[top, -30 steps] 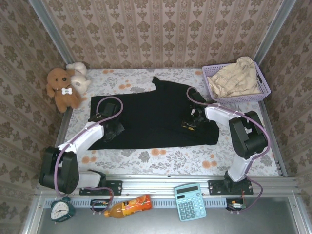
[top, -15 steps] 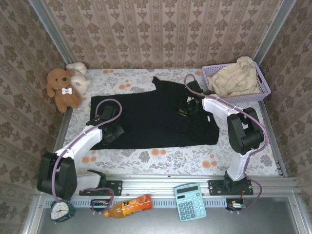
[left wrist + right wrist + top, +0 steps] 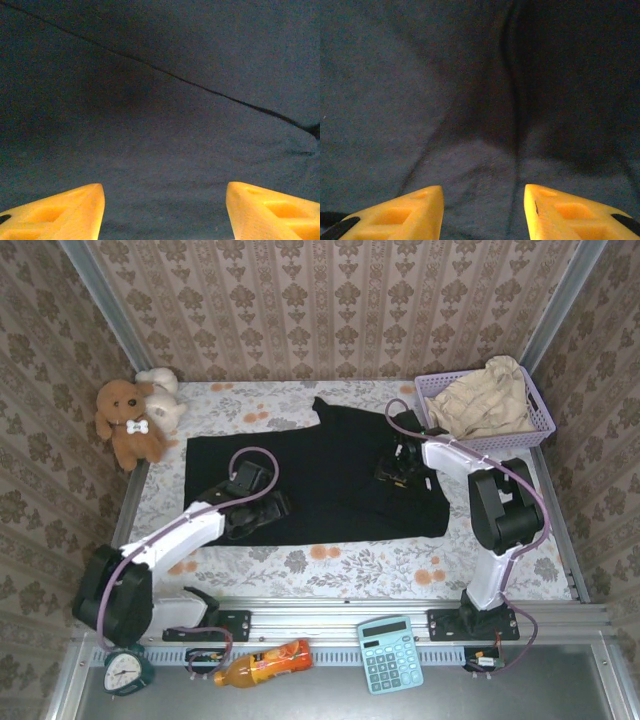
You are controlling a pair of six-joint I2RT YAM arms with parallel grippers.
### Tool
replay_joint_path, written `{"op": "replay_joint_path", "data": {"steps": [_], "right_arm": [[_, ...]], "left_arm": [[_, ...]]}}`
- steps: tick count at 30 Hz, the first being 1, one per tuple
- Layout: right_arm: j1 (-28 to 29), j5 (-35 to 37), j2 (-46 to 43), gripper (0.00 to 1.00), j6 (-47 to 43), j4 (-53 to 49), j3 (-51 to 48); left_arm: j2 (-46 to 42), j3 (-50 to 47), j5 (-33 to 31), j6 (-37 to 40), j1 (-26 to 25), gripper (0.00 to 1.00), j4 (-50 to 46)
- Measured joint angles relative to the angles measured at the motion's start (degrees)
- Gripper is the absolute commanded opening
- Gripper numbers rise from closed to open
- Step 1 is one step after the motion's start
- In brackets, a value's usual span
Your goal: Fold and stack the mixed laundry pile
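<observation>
Black garment (image 3: 330, 465) lies flat mid-table, released: left gripper (image 3: 165, 200) and right gripper (image 3: 484, 200), pinched shut a moment ago, now hover over it with jaws apart and empty, the folding not yet done; beige garment (image 3: 485, 400) waits in the basket (image 3: 500, 442).

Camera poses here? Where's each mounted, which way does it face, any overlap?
Top: above and behind the bases, looking down at the table; left arm and right arm reach up from the bottom edge.
Left wrist: on the left arm, close over the black garment; left claw open at the bottom.
Right wrist: on the right arm, close over the garment's creases; right claw open at the bottom.
Shared: all three see the black garment.
</observation>
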Motion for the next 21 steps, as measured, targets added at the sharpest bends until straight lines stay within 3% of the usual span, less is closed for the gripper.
{"op": "replay_joint_path", "data": {"steps": [7,13,21], "right_arm": [[-0.8,0.4,2.5,0.52,-2.5,0.3,2.4],[-0.9,-3.0,5.6,0.53,-1.1,2.7,4.8],[-5.0,-9.2,12.6,0.55,8.8,9.7,16.6]], "left_arm": [[13.1,2.4,-0.2,0.0,-2.2,0.64,3.0],[16.2,5.5,-0.5,0.4,-2.1,0.64,2.7],[16.7,5.7,-1.1,0.8,-2.5,0.64,2.3]]}}
